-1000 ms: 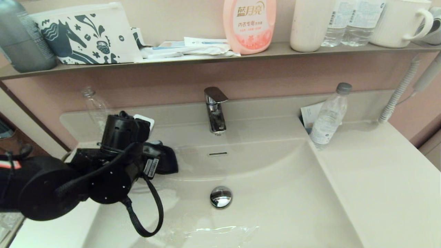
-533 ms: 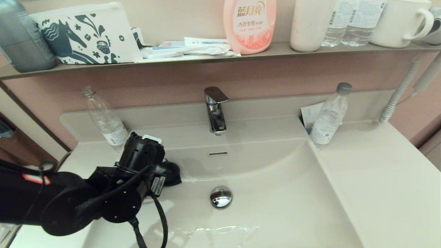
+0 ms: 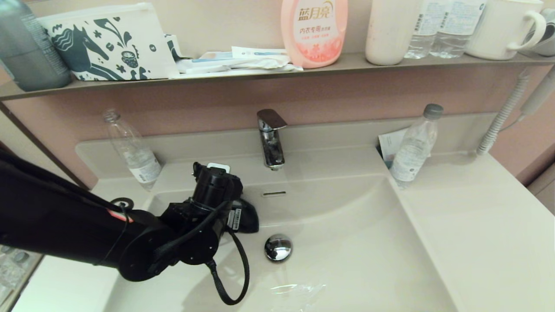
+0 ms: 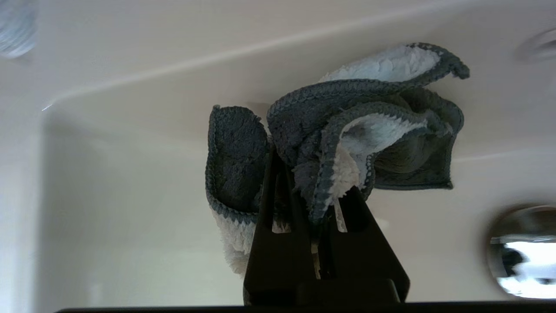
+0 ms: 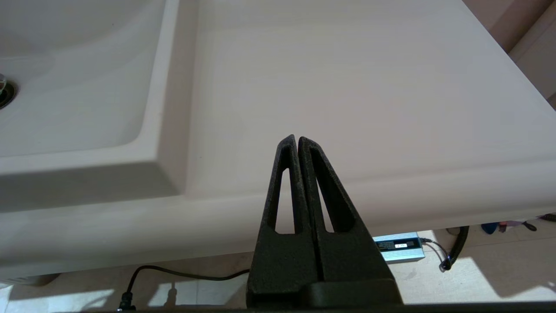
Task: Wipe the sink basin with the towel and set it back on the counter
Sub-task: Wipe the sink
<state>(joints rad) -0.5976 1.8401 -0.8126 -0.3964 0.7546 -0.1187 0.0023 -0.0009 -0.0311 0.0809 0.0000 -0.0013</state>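
Head view shows my left gripper [image 3: 243,216] clenched on the bunched towel [image 4: 347,130], pressing it against the sink basin [image 3: 347,242] left of centre frame, beside the drain plug [image 3: 278,247], to wipe. My right gripper [image 5: 298,141] idles, pinched closed, over the counter [image 5: 347,87].

On the narrow wall shelf [image 3: 243,74] stand a dark grey bottle [image 3: 26,47] at the left end, a white pouch printed with a dark horse [image 3: 108,43], some flat white packets [image 3: 236,60], a pink detergent bottle [image 3: 314,30], a cream tumbler [image 3: 390,30], two clear water bottles [image 3: 442,28] and a white ribbed mug [image 3: 503,28]. Below, a chrome tap [image 3: 271,138] rises at the back centre, with a clear uncapped bottle [image 3: 132,149] to its left and a grey-capped clear bottle [image 3: 414,145] to its right, leaning before a slip of paper [image 3: 390,145]. A coiled white hose [image 3: 498,119] runs down at the far right, and under the bench's front edge lie a small silver box [image 5: 397,247] and black cables [image 5: 182,274] on the floor.
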